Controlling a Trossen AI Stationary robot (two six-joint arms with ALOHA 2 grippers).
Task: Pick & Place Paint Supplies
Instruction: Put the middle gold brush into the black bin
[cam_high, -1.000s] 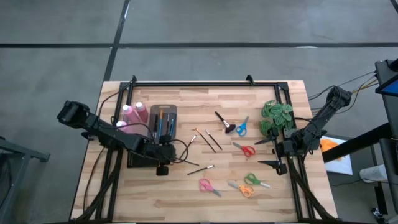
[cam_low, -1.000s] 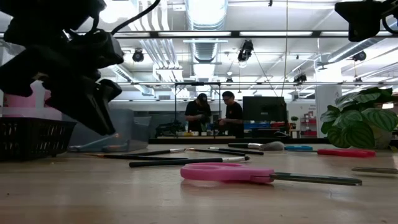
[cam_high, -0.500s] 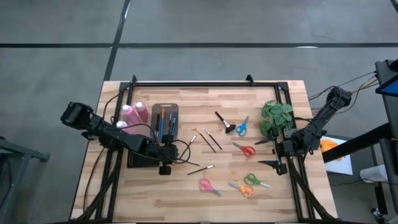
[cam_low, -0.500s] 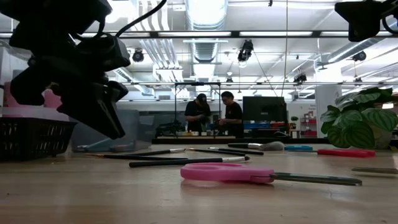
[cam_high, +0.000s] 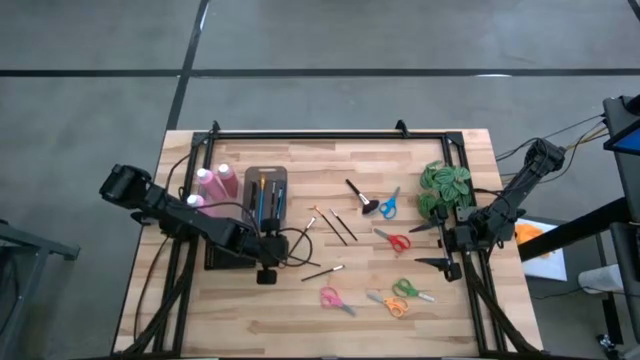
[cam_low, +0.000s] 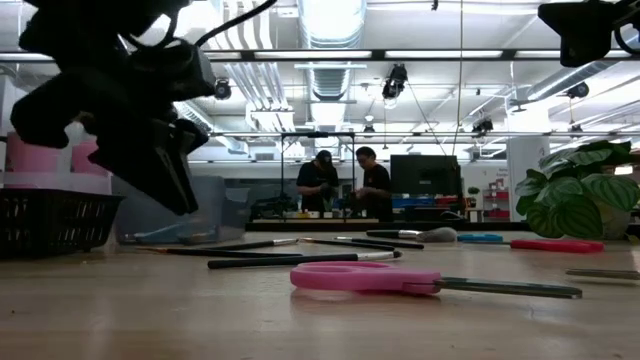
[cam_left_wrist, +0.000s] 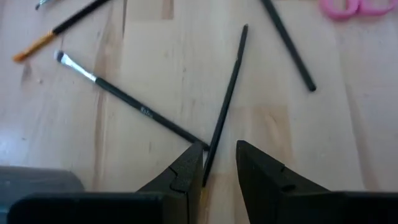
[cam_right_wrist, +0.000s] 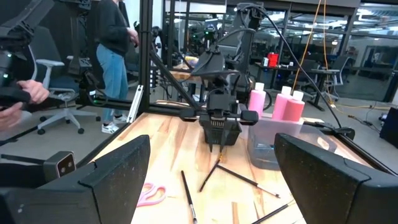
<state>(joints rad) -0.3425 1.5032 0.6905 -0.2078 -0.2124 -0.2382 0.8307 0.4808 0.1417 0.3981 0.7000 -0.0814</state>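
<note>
Two thin black-handled paintbrushes (cam_left_wrist: 227, 93) lie crossed on the pale wooden surface (cam_high: 330, 310), just beside the grey tray of brushes (cam_high: 264, 195) and the pink bottles with white caps (cam_high: 215, 181). The left tool (cam_left_wrist: 217, 168) hovers low over the crossing, fingers slightly parted around one handle's end, apparently lined up to pinch it, gripping nothing yet. The right tool (cam_high: 428, 245) waits wide open and empty near the green leafy plant (cam_high: 445, 187).

From my station I see a grey concrete floor (cam_high: 400, 35) around the wooden table (cam_high: 440, 310). Ceiling strip lights (cam_low: 330, 20) glow over two distant people (cam_low: 347, 185), and an office chair (cam_right_wrist: 53, 93) stands nearby.
</note>
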